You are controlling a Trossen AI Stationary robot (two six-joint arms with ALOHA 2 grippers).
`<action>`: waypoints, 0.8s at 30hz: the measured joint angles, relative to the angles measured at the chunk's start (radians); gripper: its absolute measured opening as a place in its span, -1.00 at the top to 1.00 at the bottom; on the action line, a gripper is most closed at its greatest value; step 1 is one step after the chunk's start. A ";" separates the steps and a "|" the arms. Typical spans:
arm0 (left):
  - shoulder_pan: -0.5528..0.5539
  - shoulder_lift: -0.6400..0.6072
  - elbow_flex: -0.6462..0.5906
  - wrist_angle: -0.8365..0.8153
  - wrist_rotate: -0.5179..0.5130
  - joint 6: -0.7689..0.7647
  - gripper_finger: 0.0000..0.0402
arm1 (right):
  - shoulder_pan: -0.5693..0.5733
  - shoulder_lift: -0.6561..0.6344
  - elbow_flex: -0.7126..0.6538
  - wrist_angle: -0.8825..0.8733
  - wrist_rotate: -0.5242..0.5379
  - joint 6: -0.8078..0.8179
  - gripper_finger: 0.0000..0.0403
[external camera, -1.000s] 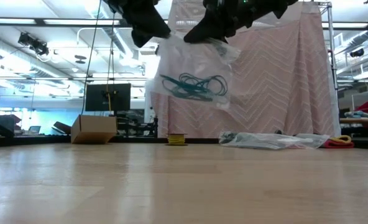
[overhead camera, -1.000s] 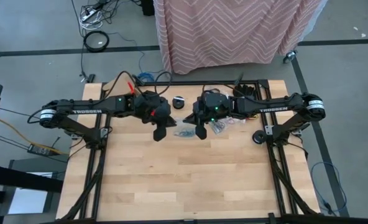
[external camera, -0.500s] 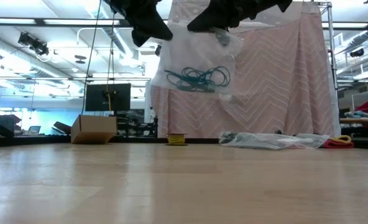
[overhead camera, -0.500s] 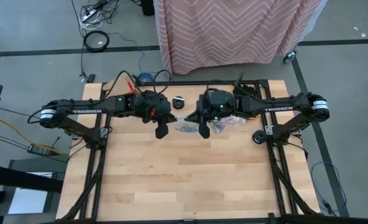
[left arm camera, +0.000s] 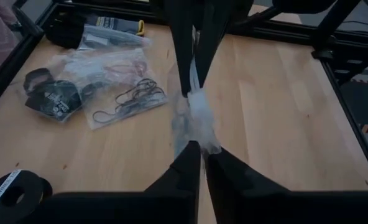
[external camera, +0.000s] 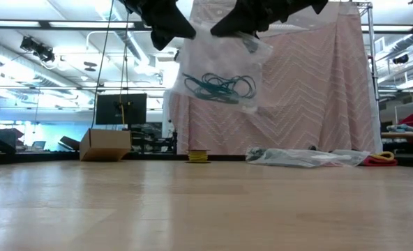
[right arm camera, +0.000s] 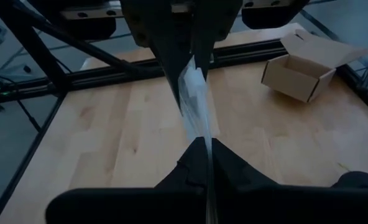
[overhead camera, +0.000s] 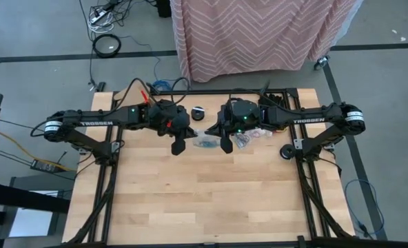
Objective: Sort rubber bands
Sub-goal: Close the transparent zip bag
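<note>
Bag [external camera: 220,73] work is mid-air here: you have 1 clear crinkly plastic pouch hung between 2 pincers, well above the table [overhead camera: 204,200]. Your left gripper [external camera: 170,24] is clamped on the pouch's upper edge at 1 side, and your right gripper [external camera: 238,21] is pressed shut on the same edge at the other, so the film hangs below both sets of fingertips. I judge the 2-point hold is there to keep the mouth under control for opening or tipping. Inside, sagging just beneath the pincers, sit the teal rubber bands [external camera: 219,86], tangled in 1 clump. Beyond your left fingertips, down on the wood, other clear bags [left arm camera: 112,78] lie flat, holding black bands [left arm camera: 131,99] and red bands [left arm camera: 119,62].
</note>
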 joint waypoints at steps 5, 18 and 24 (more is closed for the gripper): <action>0.000 0.000 0.000 0.000 0.000 0.000 0.78 | 0.000 0.000 0.000 -0.003 0.000 0.000 1.00; 0.000 0.000 0.033 -0.009 -0.055 0.005 0.77 | 0.000 0.001 0.000 -0.002 0.001 0.000 1.00; 0.000 0.000 0.037 -0.023 -0.055 0.006 0.90 | 0.000 0.002 0.000 -0.002 0.001 0.000 1.00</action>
